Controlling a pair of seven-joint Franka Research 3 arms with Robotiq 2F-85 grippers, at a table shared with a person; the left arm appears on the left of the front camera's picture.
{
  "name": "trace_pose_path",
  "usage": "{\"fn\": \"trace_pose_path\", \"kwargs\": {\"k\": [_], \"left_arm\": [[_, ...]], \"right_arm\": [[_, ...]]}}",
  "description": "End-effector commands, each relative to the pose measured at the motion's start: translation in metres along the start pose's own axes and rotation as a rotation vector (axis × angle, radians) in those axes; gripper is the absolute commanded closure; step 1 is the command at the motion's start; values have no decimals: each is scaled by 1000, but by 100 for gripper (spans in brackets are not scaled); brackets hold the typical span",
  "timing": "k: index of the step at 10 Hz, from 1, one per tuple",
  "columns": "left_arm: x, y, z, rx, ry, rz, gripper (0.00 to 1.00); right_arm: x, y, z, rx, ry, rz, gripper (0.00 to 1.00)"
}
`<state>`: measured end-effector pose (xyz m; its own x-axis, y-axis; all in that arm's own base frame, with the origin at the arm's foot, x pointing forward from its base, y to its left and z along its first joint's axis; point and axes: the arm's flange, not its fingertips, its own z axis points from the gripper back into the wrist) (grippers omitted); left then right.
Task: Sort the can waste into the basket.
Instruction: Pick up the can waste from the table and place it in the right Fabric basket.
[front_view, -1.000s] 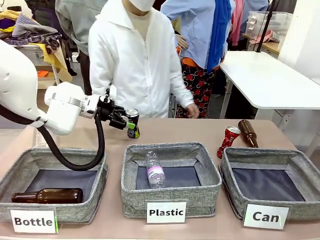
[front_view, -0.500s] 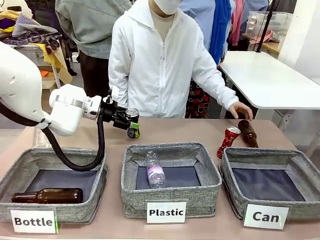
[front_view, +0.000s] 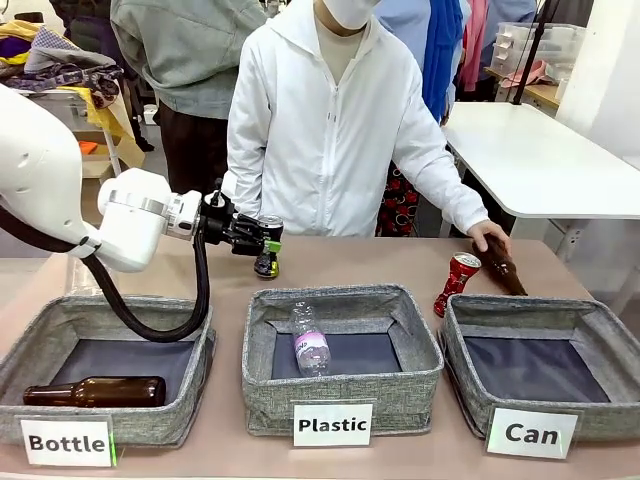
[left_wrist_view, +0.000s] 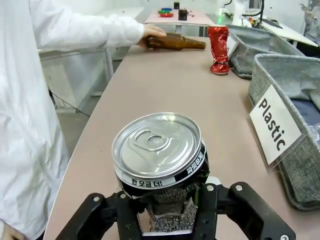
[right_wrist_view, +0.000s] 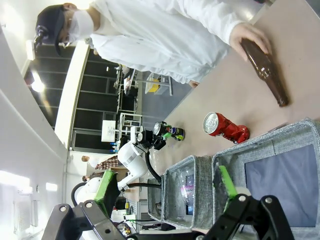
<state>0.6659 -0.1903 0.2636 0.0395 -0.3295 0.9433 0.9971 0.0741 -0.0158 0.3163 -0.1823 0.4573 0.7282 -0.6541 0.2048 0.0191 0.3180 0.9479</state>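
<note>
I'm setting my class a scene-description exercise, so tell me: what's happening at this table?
The left gripper is shut on the black can, beyond the Plastic basket. The person's hand rests on a brown bottle near the dented red can, which stands just outside the Can basket. The right gripper hangs open. Neither can is in that basket yet.
</note>
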Motion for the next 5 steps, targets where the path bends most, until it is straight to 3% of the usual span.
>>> {"fn": "trace_pose_path", "kwargs": {"k": [1,3,5], "left_arm": [[5,2,11,12,-24,-6,100],[23,-1,41,55,-41,-40,100],[68,-35,116,-47,-5,22,100]], "right_arm": [[2,-1,-2,27,-17,19,0],[2,-1,-2,27,-17,19,0],[2,-1,-2,27,-17,19,0]]}}
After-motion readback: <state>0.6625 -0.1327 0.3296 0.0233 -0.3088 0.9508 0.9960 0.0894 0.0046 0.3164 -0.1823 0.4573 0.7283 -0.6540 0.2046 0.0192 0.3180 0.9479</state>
